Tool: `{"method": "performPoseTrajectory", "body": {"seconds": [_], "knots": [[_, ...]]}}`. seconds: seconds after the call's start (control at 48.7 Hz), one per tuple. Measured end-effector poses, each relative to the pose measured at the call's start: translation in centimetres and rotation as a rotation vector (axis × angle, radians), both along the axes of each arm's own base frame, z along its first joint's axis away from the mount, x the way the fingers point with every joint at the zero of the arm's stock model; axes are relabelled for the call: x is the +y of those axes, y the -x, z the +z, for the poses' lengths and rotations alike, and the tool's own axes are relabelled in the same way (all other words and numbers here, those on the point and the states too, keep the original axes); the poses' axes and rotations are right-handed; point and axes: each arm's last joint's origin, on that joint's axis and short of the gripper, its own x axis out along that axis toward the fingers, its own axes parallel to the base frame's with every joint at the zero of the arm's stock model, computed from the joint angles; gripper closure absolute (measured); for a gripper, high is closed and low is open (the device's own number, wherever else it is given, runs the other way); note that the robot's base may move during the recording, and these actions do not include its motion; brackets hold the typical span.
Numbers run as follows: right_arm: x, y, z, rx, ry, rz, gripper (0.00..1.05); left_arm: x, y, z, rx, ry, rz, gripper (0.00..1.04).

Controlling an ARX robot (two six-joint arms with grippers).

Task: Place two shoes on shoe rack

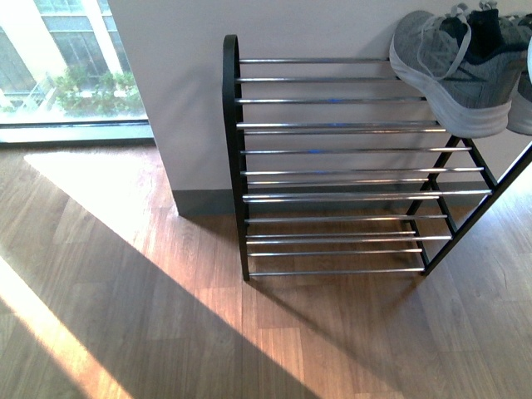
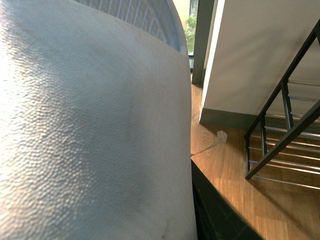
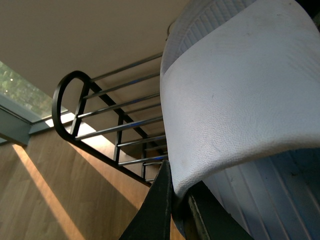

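Note:
The shoe rack point(image 1: 332, 170), with black arched sides and chrome bars, stands against the wall. A pair of grey knit sneakers point(image 1: 449, 66) sits at the right end of its top tier. Neither gripper shows in the front view. In the left wrist view my left gripper point(image 2: 195, 210) is shut on a pale blue slide point(image 2: 95, 125) that fills most of the picture; only one black finger point(image 2: 215, 215) shows. The rack point(image 2: 285, 145) is off to one side. In the right wrist view my right gripper point(image 3: 177, 200) is shut on the strap of the other pale blue slide point(image 3: 235, 90), near the rack's arched side point(image 3: 67, 107).
Wooden floor point(image 1: 166, 316) with a strip of sunlight lies in front of the rack. A window point(image 1: 66, 66) is at the back left. A white wall point(image 1: 174, 100) with a grey skirting stands behind the rack.

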Motion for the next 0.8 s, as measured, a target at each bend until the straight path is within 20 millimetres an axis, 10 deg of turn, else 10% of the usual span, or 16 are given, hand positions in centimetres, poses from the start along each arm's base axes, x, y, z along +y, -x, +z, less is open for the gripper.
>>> {"method": "performPoseTrajectory", "body": {"seconds": [0.802], "knots": [[0.01, -0.01, -0.03, 0.001, 0.000, 0.000, 1.03, 0.00, 0.00, -0.03, 0.002, 0.000, 0.000, 1.03]]}}
